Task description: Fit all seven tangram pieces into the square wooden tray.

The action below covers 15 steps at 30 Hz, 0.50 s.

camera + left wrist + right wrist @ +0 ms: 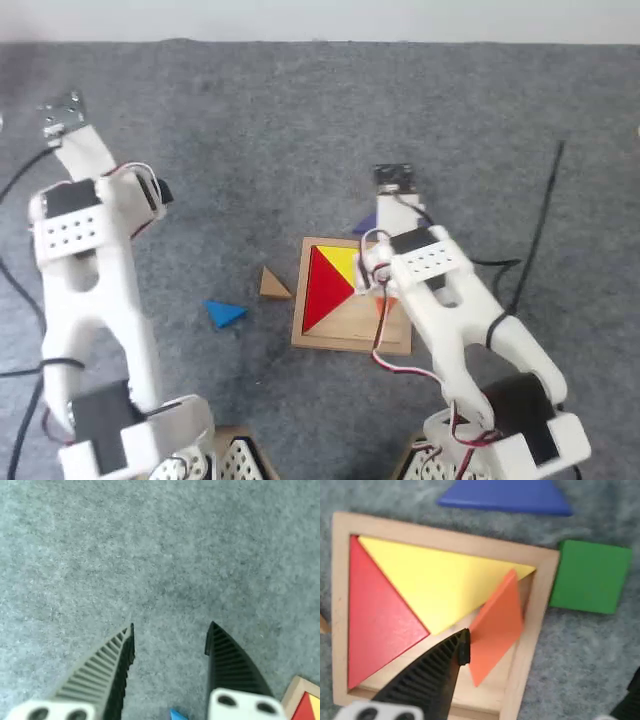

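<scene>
The square wooden tray (pixel 349 342) lies mid-table and holds a red triangle (pixel 377 615) and a yellow triangle (pixel 445 582). An orange parallelogram (pixel 495 627) rests tilted in the tray, overlapping the yellow piece near the tray's rim (pixel 537 605). My right gripper (pixel 545 675) hangs open over the tray, with one fingertip (pixel 462 647) at the orange piece's edge. A dark blue triangle (pixel 505 495) and a green square (pixel 590 575) lie on the carpet just outside the tray. A light blue triangle (pixel 225 313) and a tan triangle (pixel 273 284) lie left of it. My left gripper (pixel 171 630) is open over bare carpet, far left.
Grey carpet (pixel 250 130) covers the whole table. The right arm's white body (pixel 450 300) hides the tray's right side in the high view. A black cable (pixel 535 240) runs along the right. A tray corner (pixel 300 697) shows in the left wrist view.
</scene>
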Motion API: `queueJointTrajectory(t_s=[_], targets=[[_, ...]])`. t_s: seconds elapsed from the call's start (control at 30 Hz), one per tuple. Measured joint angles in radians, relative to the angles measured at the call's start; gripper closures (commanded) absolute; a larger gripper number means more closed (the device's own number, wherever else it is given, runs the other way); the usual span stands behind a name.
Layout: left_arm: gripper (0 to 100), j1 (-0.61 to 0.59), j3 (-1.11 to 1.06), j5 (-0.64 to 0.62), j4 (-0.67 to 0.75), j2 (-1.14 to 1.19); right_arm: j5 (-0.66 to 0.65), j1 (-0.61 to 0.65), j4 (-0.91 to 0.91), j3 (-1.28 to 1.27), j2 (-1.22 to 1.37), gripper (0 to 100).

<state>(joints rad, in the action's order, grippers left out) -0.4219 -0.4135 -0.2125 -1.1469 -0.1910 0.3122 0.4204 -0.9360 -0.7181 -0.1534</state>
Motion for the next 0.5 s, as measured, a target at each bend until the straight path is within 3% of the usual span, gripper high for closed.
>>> queueJointTrajectory(t_s=[0.5], targets=[[77,-0.003,-0.014,0.002,0.003,-0.006,0.000,-0.060,0.063,-0.008,0.009,52.0]])
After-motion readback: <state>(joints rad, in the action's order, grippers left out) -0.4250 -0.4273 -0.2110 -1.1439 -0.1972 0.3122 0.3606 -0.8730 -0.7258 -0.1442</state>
